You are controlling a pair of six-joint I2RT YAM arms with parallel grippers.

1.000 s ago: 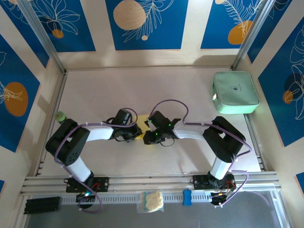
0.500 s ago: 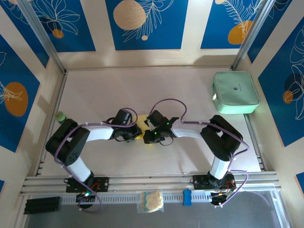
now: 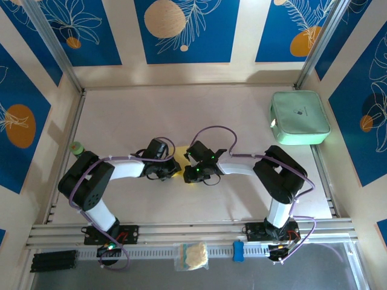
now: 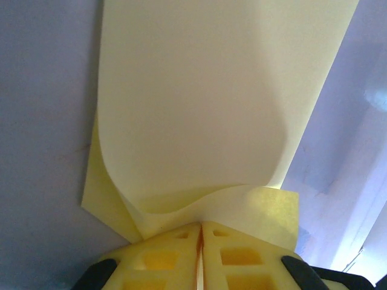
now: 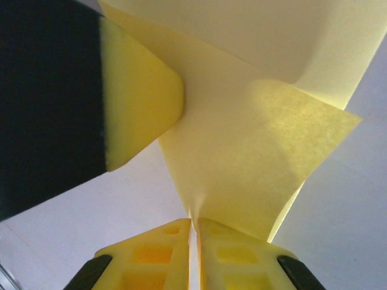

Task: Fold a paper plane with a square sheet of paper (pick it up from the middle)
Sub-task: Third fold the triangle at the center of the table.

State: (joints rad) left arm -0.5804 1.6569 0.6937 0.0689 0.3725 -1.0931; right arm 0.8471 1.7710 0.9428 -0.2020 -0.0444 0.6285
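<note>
The pale table (image 3: 242, 121) carries a mint-green case (image 3: 300, 117) in its far right corner; a small green thing (image 3: 75, 147) sits at its left edge; mid-table lies the yellow square sheet of paper (image 4: 211, 90), its near edge curled up.

Our square sheet of paper (image 4: 217, 103) is thin, plain pale yellow, around the middle of the tabletop (image 3: 199, 115), and it's not lying flat. One layer curls up and over another, with a corner poking out underneath. The left gripper (image 4: 201, 232) pinches one edge and the right gripper (image 5: 195, 225) another, jaws tight on it, with a little crease running up from the right pinch.
</note>
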